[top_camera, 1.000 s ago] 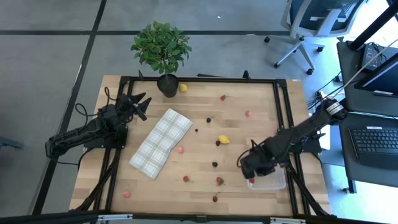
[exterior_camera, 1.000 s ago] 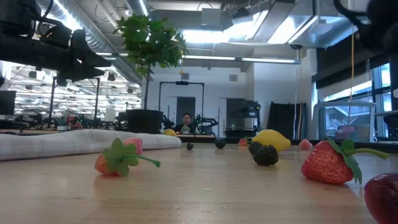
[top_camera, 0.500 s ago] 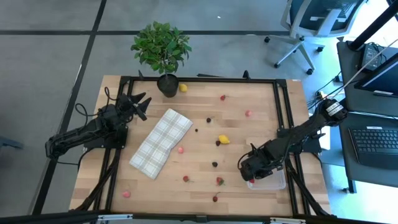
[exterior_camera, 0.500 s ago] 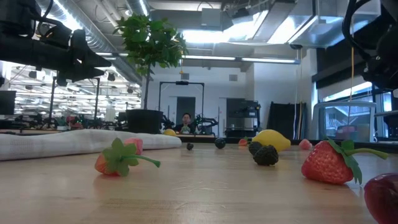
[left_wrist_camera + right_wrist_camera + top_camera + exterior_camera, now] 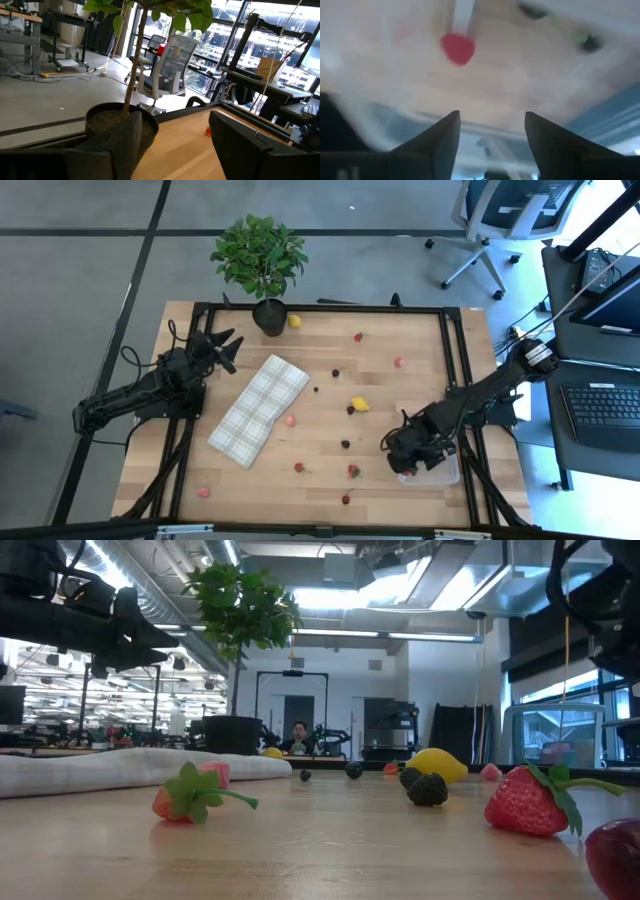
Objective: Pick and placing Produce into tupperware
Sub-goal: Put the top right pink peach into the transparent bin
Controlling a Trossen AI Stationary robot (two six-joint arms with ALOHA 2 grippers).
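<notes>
The produce lies scattered on the wooden table: a yellow lemon piece (image 5: 359, 404), red strawberry pieces (image 5: 352, 471) and dark berries (image 5: 345, 444). The clear tupperware (image 5: 442, 472) stands near the table's right near corner. My right gripper (image 5: 403, 460) hangs open over the tub's left end. In the right wrist view, a blurred red piece (image 5: 457, 48) shows beyond the open right gripper (image 5: 492, 135), apart from the fingers. I cannot tell whether it lies in the tub. My left gripper (image 5: 226, 346) waits open at the far left, beside the plant pot (image 5: 115, 120).
A white-and-grey plaid cloth (image 5: 260, 408) lies left of the middle. A green potted plant (image 5: 260, 260) stands at the far edge. A large strawberry (image 5: 530, 802), a blackberry (image 5: 428, 790) and a small strawberry (image 5: 190, 795) lie near the front edge. A dark frame rail (image 5: 455, 360) runs along the right side.
My right arm has sunk a little over the tupperware's left end and edged toward the near edge. The red spot that showed under its fingers in the high view still shows there.
</notes>
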